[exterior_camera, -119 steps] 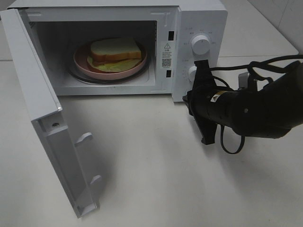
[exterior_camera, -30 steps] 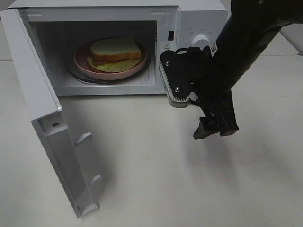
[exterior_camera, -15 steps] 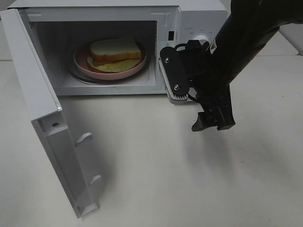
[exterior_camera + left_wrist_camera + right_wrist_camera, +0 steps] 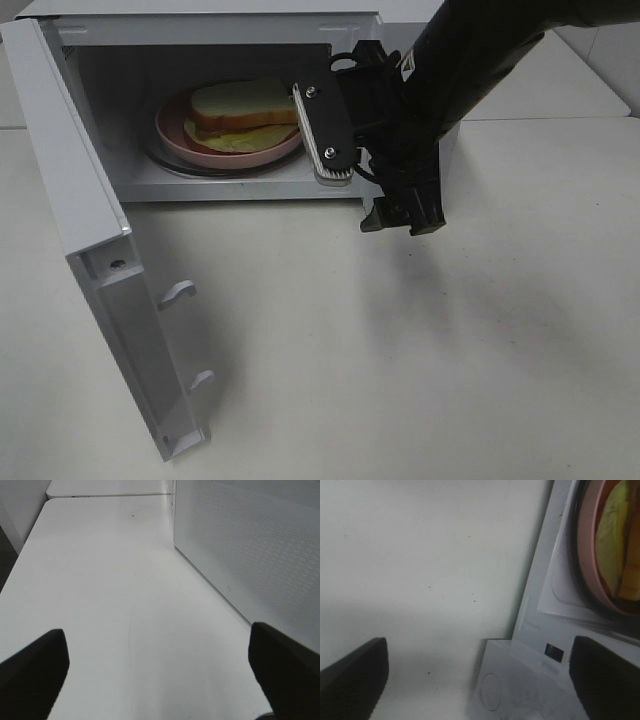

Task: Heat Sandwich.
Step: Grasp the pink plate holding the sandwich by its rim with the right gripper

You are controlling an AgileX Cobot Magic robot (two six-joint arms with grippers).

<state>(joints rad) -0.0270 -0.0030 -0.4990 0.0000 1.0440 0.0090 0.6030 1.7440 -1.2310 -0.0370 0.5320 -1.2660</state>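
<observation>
Sandwich [image 4: 245, 108] lies on its plate [image 4: 172, 138] deep inside the microwave [image 4: 130, 75], with the right fingers [image 4: 322, 120] spread wide and empty at the microwave's mouth, right side, nearest the sandwich; the left fingers [image 4: 35, 670], also apart, sit outside the microwave's open door [image 4: 85, 200], likely better placed to shut it.

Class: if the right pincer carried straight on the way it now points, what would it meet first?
Most likely the table, just in front of the microwave. The open right pincer points down at that bare spot. Depth is unclear, so one finger might clip the front lower edge of the microwave first.
</observation>
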